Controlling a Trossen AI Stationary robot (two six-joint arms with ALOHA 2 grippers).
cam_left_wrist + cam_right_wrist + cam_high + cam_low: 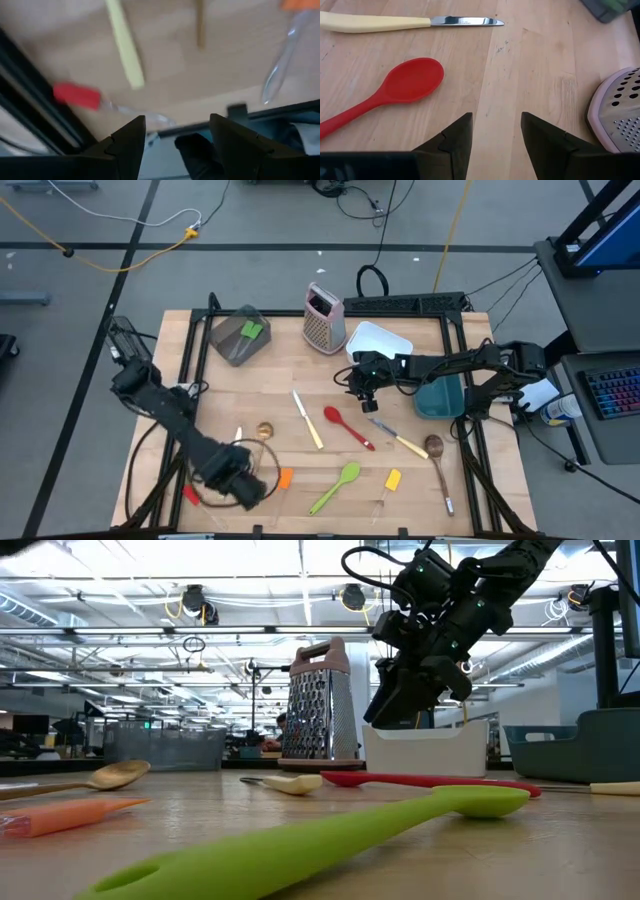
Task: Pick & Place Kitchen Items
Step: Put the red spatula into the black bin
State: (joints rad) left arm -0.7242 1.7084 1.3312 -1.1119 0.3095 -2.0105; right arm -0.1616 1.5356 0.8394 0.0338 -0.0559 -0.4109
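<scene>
No legible writing on knife [410, 22] or grater [619, 110].

Red silicone spoon [347, 427] flat on table, bowl just ahead of right hand [364, 393], handle running away. Cream-handled knife [307, 419] flat beyond spoon, blade toward grater side. Second cream-handled knife [398, 439] beside right hand's other side. Green spoon [337, 485], yellow spatula [392, 480], wooden spoon [438, 461] well apart. Red spatula [190, 494], orange spatula [285, 478], gold spoon [265, 430] near left hand [240, 480].
</scene>
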